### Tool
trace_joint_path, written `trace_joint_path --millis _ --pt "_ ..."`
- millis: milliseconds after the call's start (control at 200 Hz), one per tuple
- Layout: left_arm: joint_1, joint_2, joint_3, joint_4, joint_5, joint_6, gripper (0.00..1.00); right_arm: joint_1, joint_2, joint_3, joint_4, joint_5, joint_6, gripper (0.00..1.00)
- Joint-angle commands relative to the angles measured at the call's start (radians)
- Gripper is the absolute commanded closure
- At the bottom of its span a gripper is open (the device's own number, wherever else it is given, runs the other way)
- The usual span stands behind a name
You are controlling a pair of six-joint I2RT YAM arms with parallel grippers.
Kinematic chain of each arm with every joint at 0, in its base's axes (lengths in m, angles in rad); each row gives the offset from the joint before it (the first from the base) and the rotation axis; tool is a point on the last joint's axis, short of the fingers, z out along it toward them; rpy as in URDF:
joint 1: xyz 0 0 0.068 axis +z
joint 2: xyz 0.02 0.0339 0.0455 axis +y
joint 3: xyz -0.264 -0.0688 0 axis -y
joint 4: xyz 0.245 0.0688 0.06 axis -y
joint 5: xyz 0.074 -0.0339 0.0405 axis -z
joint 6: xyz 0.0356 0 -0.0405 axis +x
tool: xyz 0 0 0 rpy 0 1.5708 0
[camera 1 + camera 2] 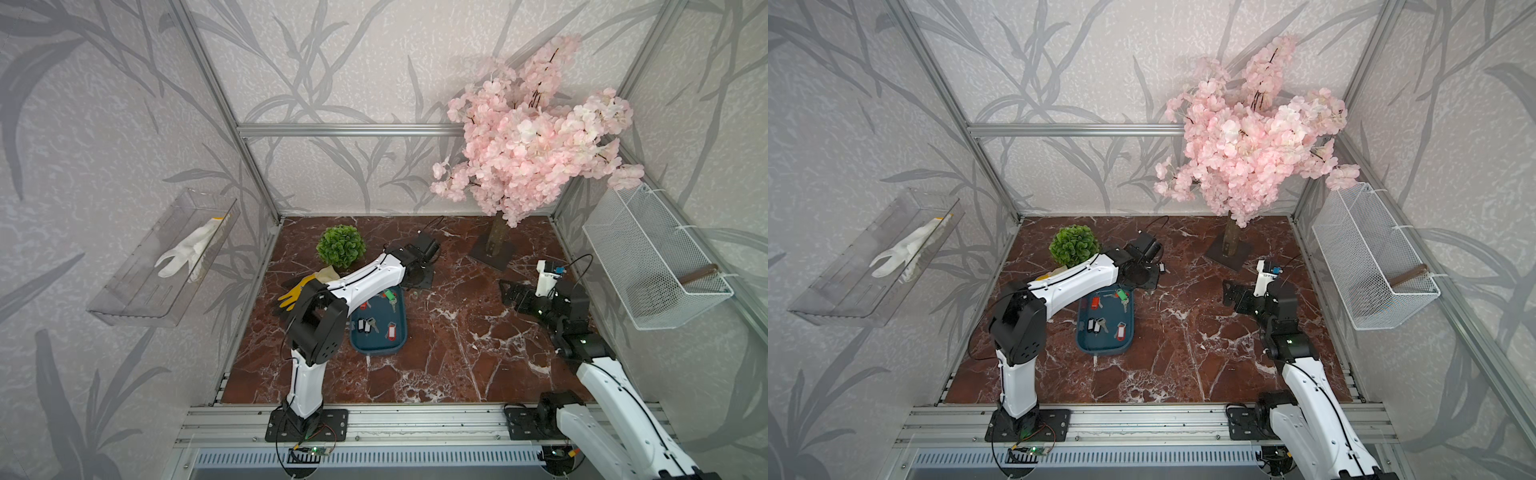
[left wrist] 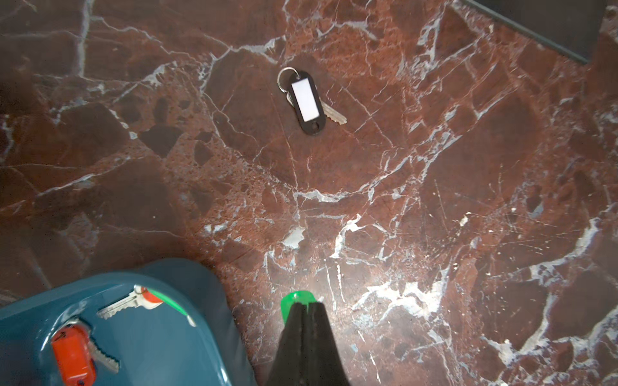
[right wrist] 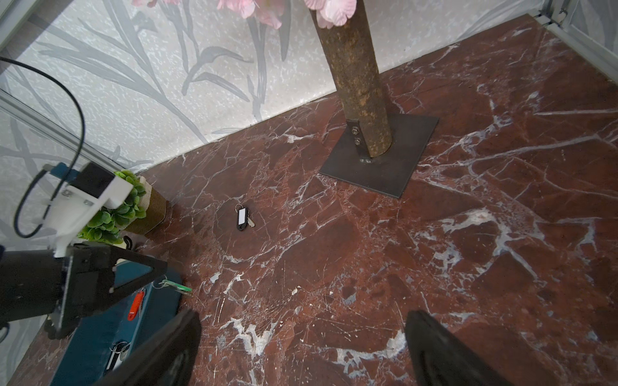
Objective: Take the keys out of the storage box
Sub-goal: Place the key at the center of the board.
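Left gripper (image 2: 303, 309), clamped on a green-tagged silver key (image 2: 294, 298), holds it just outside the dark teal plastic storage box (image 2: 207, 300), apparently for release; right gripper (image 3: 302, 315) gapes empty.

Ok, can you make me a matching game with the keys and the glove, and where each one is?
Things:
1. green-tagged key
2. black-tagged key
3. red-tagged key
4. white glove

Places:
A. in the clear bin on the wall
B. in the storage box
C. pinched in the shut left gripper
D. lying on the marble table

Pairs: 1-C, 2-D, 3-B, 4-A
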Motion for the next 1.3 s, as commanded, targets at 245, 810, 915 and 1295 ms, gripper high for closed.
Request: trace_joint_path --millis 245,810,915,1295 --pt "-0.004 0.132 0.096 -0.018 0.04 0.027 1.0 0.002 -0.013 0.014 -0.007 0.011 -0.005 0.01" --pt "-0.003 0.276 0.207 -0.014 0.089 0.028 1.0 0.002 -0.008 0.006 0.003 0.003 0.008 0.01" --pt "-0.002 0.274 0.206 -0.016 0.078 0.027 0.98 0.002 -0.005 0.008 0.005 0.001 0.01 0.01" --pt "0.002 0.163 0.162 -0.026 0.039 0.025 0.69 0.002 0.02 0.04 0.002 -0.042 -0.004 0.01"
